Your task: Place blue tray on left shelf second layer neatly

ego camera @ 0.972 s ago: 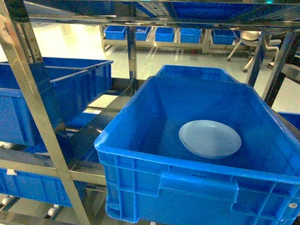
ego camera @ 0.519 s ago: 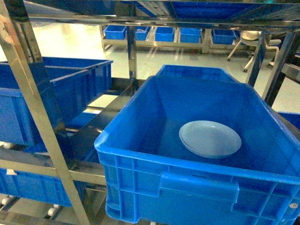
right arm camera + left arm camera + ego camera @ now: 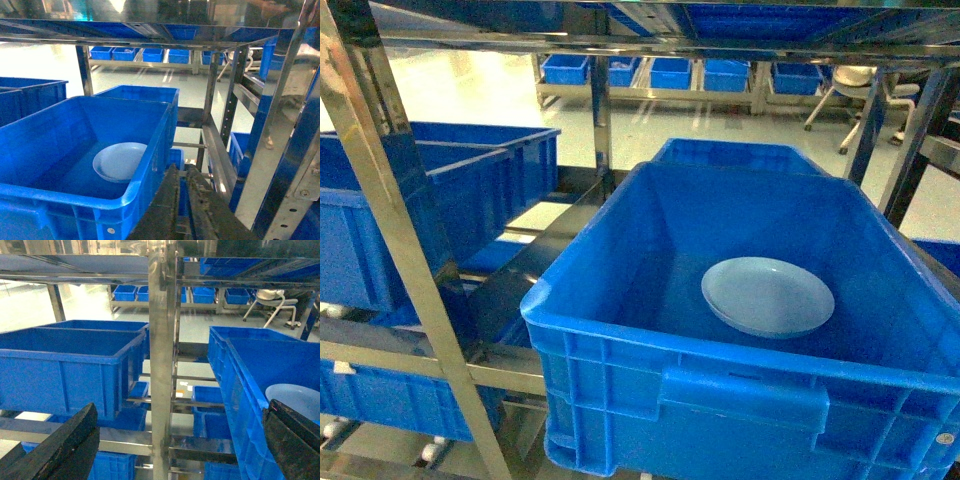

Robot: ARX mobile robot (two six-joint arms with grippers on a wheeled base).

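The pale blue tray (image 3: 767, 296) lies flat on the floor of a deep bright-blue crate (image 3: 620, 330), towards its right side. In the right wrist view the tray (image 3: 120, 161) shows the same way; in the left wrist view only a slice of the tray (image 3: 295, 394) shows over the crate wall. My left gripper (image 3: 182, 407) is open wide and empty, facing a steel upright (image 3: 162, 365) between the two shelves. My right gripper (image 3: 182, 172) is shut on nothing, just outside the crate's right wall. A rail of the left shelf second layer (image 3: 125, 437) shows left of the upright. Neither gripper appears in the head view.
Two blue crates (image 3: 430, 205) stand on the left shelf, with more crates (image 3: 390, 395) on the tier below. A slanting steel upright (image 3: 400, 240) crosses the head view at left. Steel posts (image 3: 280, 150) close in on the right. Further crates (image 3: 670, 72) and a chair (image 3: 860, 90) stand far behind.
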